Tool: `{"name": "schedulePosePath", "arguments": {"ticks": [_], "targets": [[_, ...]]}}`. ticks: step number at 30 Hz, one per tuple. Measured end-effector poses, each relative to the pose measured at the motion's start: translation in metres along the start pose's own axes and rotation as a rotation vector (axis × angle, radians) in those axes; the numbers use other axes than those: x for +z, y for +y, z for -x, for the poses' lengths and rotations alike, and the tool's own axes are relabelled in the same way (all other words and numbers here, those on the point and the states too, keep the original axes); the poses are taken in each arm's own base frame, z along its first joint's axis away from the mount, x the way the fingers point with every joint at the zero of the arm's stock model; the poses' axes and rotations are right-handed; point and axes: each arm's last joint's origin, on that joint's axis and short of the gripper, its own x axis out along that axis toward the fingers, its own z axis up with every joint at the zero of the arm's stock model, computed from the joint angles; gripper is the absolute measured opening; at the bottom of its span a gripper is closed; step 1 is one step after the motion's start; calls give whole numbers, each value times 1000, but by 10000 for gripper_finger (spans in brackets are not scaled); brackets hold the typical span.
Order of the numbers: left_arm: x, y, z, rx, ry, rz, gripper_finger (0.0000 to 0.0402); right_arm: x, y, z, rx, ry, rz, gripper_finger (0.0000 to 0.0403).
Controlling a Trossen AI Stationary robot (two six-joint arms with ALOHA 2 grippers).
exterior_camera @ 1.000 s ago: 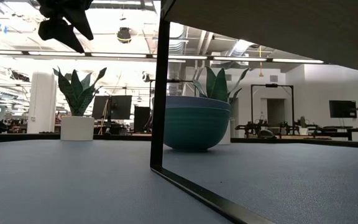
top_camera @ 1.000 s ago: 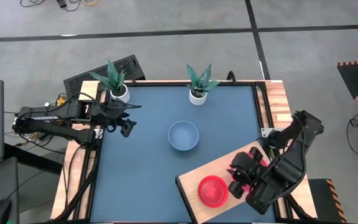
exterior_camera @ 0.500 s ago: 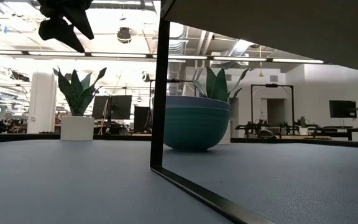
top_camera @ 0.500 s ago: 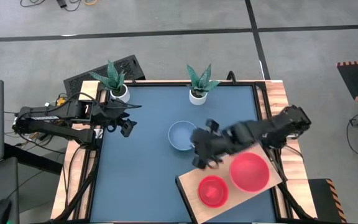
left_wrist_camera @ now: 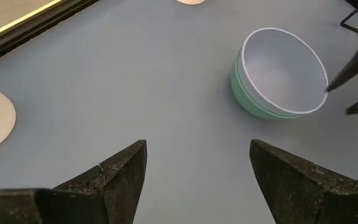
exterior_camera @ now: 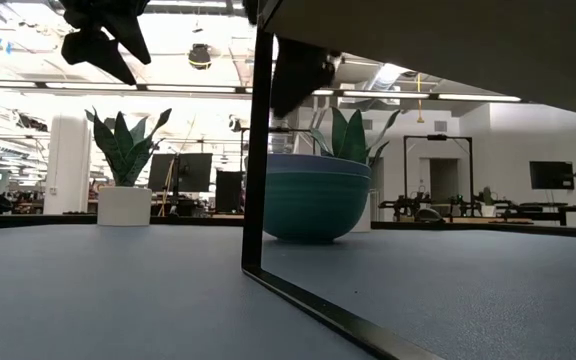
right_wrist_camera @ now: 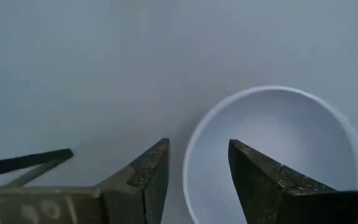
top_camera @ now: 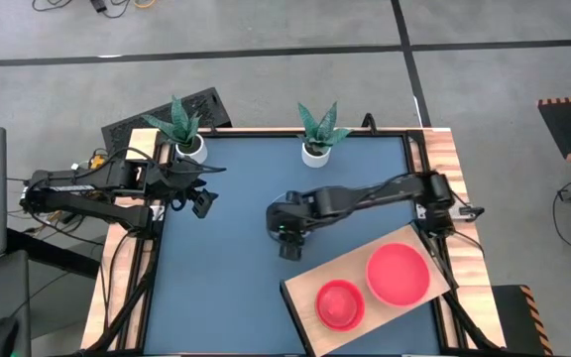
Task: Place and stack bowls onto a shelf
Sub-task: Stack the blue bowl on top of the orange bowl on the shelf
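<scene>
A light blue bowl [left_wrist_camera: 278, 71] stands nested in a teal bowl in the middle of the blue table; in the low view its rim shows above the teal [exterior_camera: 313, 205] bowl. My right gripper [right_wrist_camera: 197, 174] hangs open just above its near rim [right_wrist_camera: 188, 158], one finger over the inside and one over the outside, and hides most of the bowl in the high view [top_camera: 287, 238]. The shelf [top_camera: 305, 288] is a pale wood board at the near right. A small red bowl [top_camera: 340, 303] and a larger red-pink bowl [top_camera: 398, 275] stand on it side by side. My left gripper [left_wrist_camera: 197, 168] waits open at the table's left [top_camera: 201, 203].
Two white plant pots stand along the far edge [top_camera: 192, 149] [top_camera: 315, 154]. Wooden rails run along the table's left and right sides [top_camera: 444, 159]. In the low view a dark post [exterior_camera: 258, 150] and the shelf's underside stand close to the camera.
My right gripper has left the larger red-pink bowl standing on the shelf beside the small red one. It has swung away toward the table's left and far side and now hangs over the light blue bowl. The bowls have kept their places.
</scene>
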Motion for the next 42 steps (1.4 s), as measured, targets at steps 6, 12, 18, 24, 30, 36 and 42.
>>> {"name": "schedulePosePath", "arguments": {"ticks": [6,12,18,24,30,36,42], "targets": [[0,0,0,1,1,12,269,-3,-9,-34,24,81,16,179],[0,1,0,19,-16,26,269,-1,-19,-41,39,91,-7,178],[0,1,0,20,-16,28,269,1,-31,-42,29,88,-30,177],[0,1,0,19,-17,28,269,1,-28,-41,36,83,-31,177],[1,1,0,24,-21,28,269,4,-16,-40,56,36,-45,177],[1,1,0,27,-23,41,269,-1,-14,-59,38,88,-47,177],[1,1,0,27,-23,44,269,-9,-14,-75,28,160,-40,176]]}}
